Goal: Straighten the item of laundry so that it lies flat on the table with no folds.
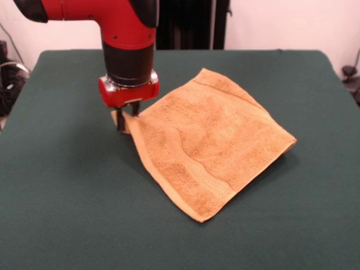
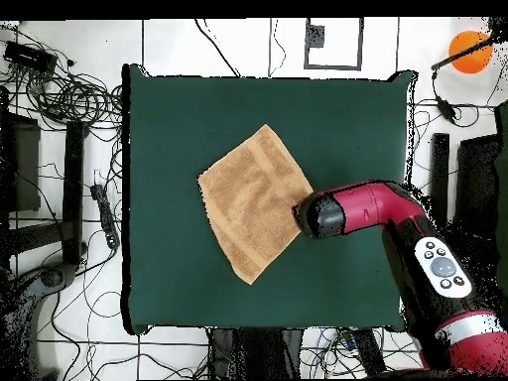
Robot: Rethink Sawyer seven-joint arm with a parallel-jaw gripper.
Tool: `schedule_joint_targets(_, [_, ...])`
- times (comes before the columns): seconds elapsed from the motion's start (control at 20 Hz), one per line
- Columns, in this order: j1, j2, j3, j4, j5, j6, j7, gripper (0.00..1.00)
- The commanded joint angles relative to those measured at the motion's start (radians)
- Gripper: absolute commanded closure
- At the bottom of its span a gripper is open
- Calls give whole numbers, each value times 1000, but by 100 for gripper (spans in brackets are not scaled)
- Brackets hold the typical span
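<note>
Nearest, bare green table (image 1: 67, 225); mid-table, mustard towel (image 1: 208, 146), mostly spread, rippled toward one corner. At that corner, gripper (image 1: 127, 117) clenched on towel fabric, lifting it slightly. Probably soft, light, limp: best held by corners or hems.

Around the worktop you see black cables (image 2: 69, 94) tangled over the white floor (image 2: 228, 35), thickest on the overhead view's left side. An orange disc (image 2: 470, 52) sits in that view's top right corner. Dark stands (image 2: 74, 189) flank the left, and a dark panel (image 1: 191, 23) rises against the pale wall (image 1: 281, 25).
</note>
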Motion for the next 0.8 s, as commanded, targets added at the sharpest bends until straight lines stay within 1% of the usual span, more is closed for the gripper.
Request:
schedule_joint_targets(0.05, [-55, -5, 17, 54, 102, -25, -3, 0])
schedule_joint_targets(0.4, [-57, 1, 15, 60, 114, -42, -5, 0])
schedule_joint_targets(0.8, [-41, -6, 5, 58, 101, -43, 0, 0])
